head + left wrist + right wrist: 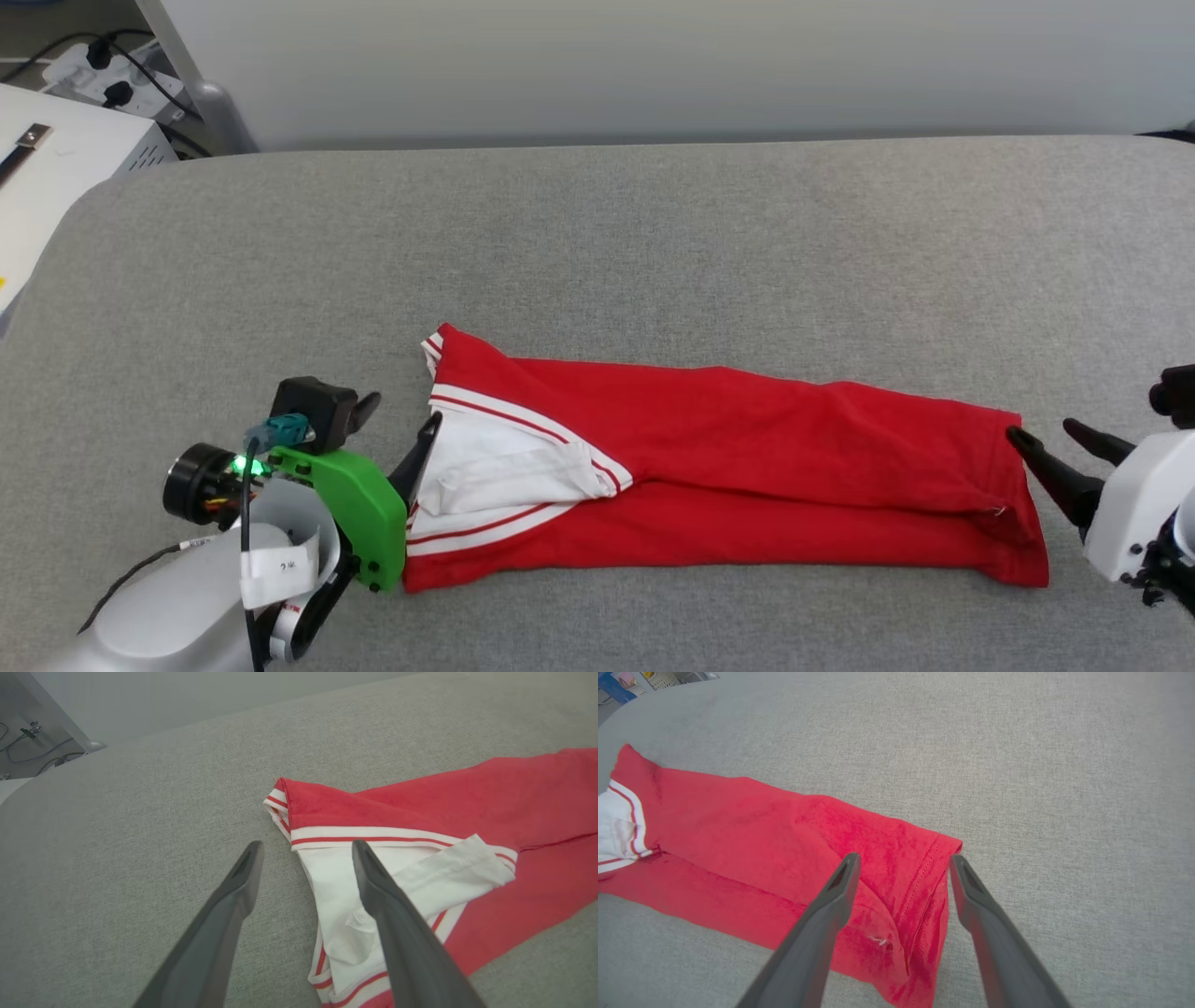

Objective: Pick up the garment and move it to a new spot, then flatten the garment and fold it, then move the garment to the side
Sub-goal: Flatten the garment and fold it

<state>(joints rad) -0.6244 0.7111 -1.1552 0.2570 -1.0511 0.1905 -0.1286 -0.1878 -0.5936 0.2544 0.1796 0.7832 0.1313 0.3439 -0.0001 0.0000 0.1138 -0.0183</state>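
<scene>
Head view: your folded garment (728, 467) lies lengthwise on the grey surface (653, 233).
Your left gripper (397, 429) sits low at its sleeve end, right gripper (1041, 431) at its hem end; both point inward, spread wide, holding nothing.

You had a grey cloth-covered tabletop (653, 233), and on it lay the garment (747, 448), folded into a long red strip, its white-sleeved end just beside the left gripper (403, 411), its hem end just beside the right gripper (1041, 429).
</scene>
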